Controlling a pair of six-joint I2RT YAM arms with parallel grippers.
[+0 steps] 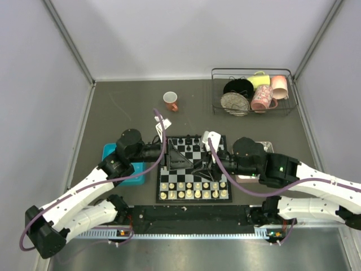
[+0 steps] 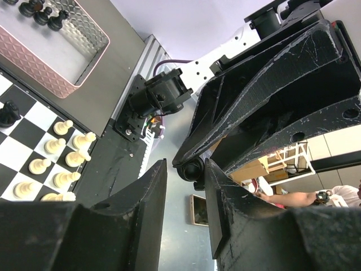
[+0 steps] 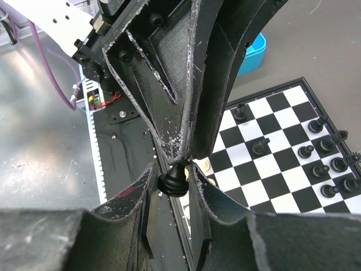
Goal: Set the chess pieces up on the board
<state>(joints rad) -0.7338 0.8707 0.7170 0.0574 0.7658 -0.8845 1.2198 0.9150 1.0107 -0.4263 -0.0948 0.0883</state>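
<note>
The board point(image 1: 175, 176) lies at the table's middle, with cream pieces point(image 1: 192, 191) on its near rows and black chess pieces point(image 1: 192, 141) on its far rows. Both grippers meet above it. My right gripper point(image 3: 172, 172) is shut on a black chess piece point(image 3: 172, 184), which shows in the left wrist view too point(image 2: 196, 171). My left gripper point(image 2: 186, 166) is open, its fingers point(image 3: 163, 84) set around the piece's head, with a gap on one side. From above, the left gripper point(image 1: 194, 162) and right gripper point(image 1: 210, 164) are tip to tip.
A pink tray point(image 2: 51, 68) right of the board holds several black pieces point(image 2: 42, 11). A teal tray point(image 1: 127, 169) sits left of the board. A wire rack of cups point(image 1: 254, 93) stands at the back right, and an orange cup point(image 1: 170, 101) behind the board.
</note>
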